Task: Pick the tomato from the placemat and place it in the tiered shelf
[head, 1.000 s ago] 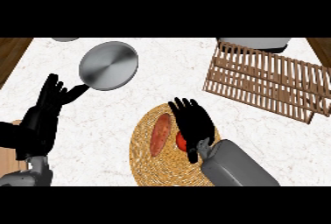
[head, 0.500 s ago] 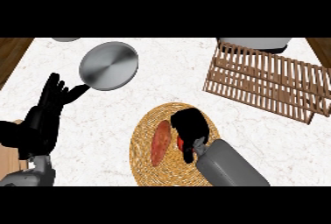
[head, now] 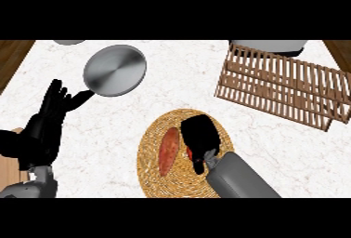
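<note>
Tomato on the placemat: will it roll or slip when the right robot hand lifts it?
The tomato looks small and round, so it may roll sideways if nudged. Its skin looks smooth, so probably slippery. The woven placemat should damp rolling. The right robot hand is curled beside it, hiding part.

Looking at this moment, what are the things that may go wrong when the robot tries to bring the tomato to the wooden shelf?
1. The right hand covers much of the tomato on the placemat, so its hold cannot be seen; the tomato may slip out during the lift.
2. The woven placemat might shift or rise with the hand.
3. The tiered shelf stands further back and to the right, with slatted levels; the tomato could roll off them or the hand could bump its frame.
</note>
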Robot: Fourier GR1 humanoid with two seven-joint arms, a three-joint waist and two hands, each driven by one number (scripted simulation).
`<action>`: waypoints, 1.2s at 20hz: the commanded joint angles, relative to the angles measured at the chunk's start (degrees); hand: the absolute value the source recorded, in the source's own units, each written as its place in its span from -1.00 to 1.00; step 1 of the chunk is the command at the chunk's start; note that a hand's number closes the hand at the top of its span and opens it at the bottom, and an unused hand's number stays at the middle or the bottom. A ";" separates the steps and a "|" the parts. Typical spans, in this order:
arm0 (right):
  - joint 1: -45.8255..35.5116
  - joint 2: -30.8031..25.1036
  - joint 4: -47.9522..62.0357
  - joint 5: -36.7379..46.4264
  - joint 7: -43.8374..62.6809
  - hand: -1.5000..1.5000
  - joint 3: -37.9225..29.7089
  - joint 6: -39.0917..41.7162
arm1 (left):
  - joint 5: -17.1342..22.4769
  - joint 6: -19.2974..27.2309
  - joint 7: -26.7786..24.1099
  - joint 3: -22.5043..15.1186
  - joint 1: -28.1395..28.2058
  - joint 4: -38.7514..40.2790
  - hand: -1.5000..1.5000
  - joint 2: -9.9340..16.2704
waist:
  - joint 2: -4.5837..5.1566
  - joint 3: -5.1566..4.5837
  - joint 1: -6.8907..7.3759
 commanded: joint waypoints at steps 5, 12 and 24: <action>11.96 1.91 -8.11 -0.91 21.41 1.00 -13.44 -10.38 | 0.94 -0.44 -1.14 1.22 3.34 -0.84 0.00 0.11 | -0.40 0.06 -2.39; 16.46 1.95 -32.50 -1.40 37.29 1.00 -3.48 -11.03 | 0.13 -0.37 1.75 0.19 1.45 -1.56 0.00 -0.13 | -0.15 0.05 -0.84; 4.38 1.93 -52.15 12.71 52.07 1.00 -10.25 -6.42 | 0.80 -0.96 2.70 0.87 0.56 -1.12 0.00 0.11 | -0.22 -0.01 -0.75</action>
